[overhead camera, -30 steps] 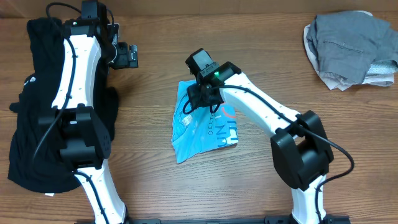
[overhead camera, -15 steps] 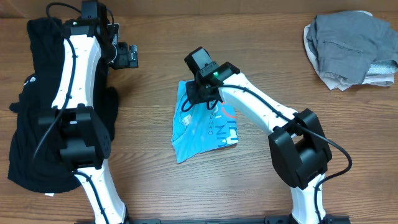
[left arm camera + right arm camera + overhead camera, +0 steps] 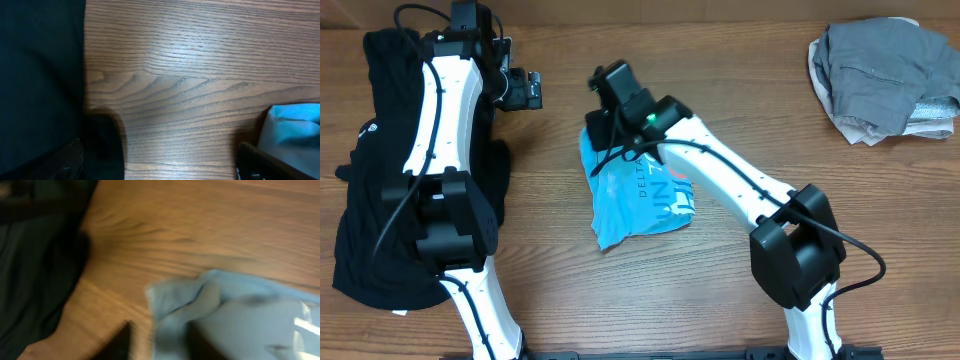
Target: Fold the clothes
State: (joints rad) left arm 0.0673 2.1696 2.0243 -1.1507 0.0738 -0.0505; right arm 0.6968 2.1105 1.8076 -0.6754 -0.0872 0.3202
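One change since a second ago: the right gripper has swung up and to the left, and the far left corner of the light blue T-shirt has gone with it. The shirt now lies stretched further toward the upper left of the table. The left arm has not moved.

I count three lots of clothes. The largest is one black garment spread down the left side. Next is one pile of grey garments in the far right corner, well apart from everything else. The smallest is the one blue T-shirt, crumpled in the middle with its mostly dark blue print facing up.

There are two arms. The left arm lies across the black garment and hides a strip of it. The right arm reaches over the T-shirt's right edge and covers part of the print.

The left gripper hangs with its fingers spread wide over bare wood, just beside the black cloth, with nothing between them. On the right wrist camera a blue fold sits between the two dark fingers, but the picture is smeared. I cannot tell whether they clamp it.
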